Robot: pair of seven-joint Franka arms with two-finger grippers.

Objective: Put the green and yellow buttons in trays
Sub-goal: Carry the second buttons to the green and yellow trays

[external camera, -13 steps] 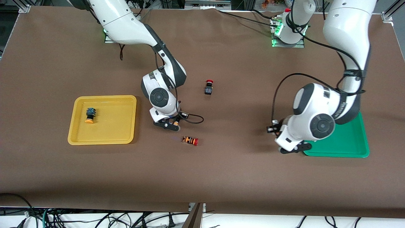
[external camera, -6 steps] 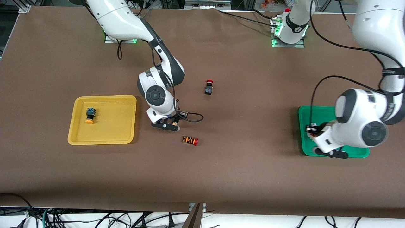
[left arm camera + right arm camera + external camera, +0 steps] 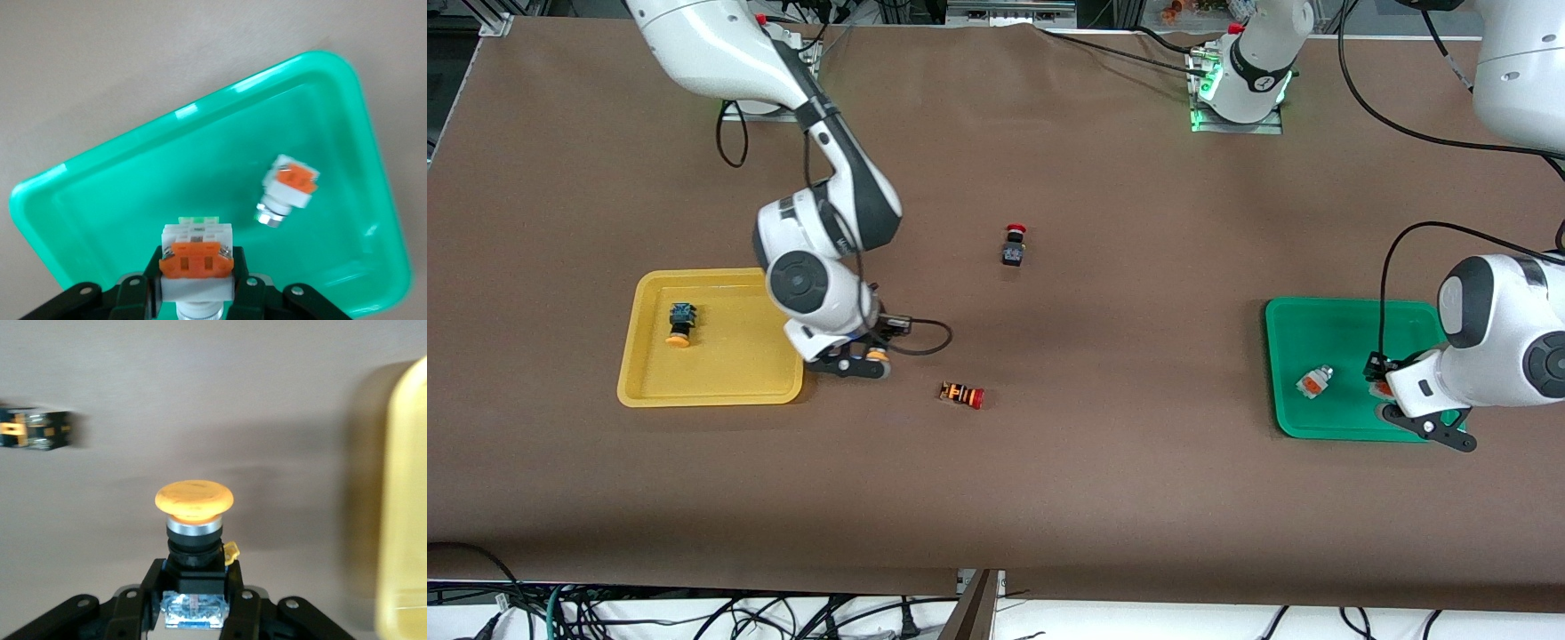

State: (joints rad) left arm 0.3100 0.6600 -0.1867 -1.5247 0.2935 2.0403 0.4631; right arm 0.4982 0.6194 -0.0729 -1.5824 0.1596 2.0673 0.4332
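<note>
My right gripper (image 3: 861, 364) is shut on a black-bodied button with a yellow-orange cap (image 3: 194, 499), holding it above the table beside the yellow tray (image 3: 711, 392). The tray's edge shows in the right wrist view (image 3: 407, 520). A second yellow-capped button (image 3: 680, 324) lies in that tray. My left gripper (image 3: 197, 280) is shut on a silver-white button with an orange face (image 3: 197, 257) over the green tray (image 3: 133, 200). In the front view this gripper (image 3: 1427, 427) is over the tray's (image 3: 1325, 329) middle. Another white button (image 3: 1313, 382) lies in the green tray and shows in the left wrist view (image 3: 288, 187).
A black-bodied button with a red cap (image 3: 1014, 246) stands mid-table. An orange-striped button with a red cap (image 3: 961, 395) lies nearer the front camera, close to my right gripper, and shows blurred in the right wrist view (image 3: 33, 430). A cable loops from the right wrist.
My left gripper has swept toward its end of the table, across the green tray, uncovering the white button lying there. My right gripper has carried its button toward the yellow tray.
</note>
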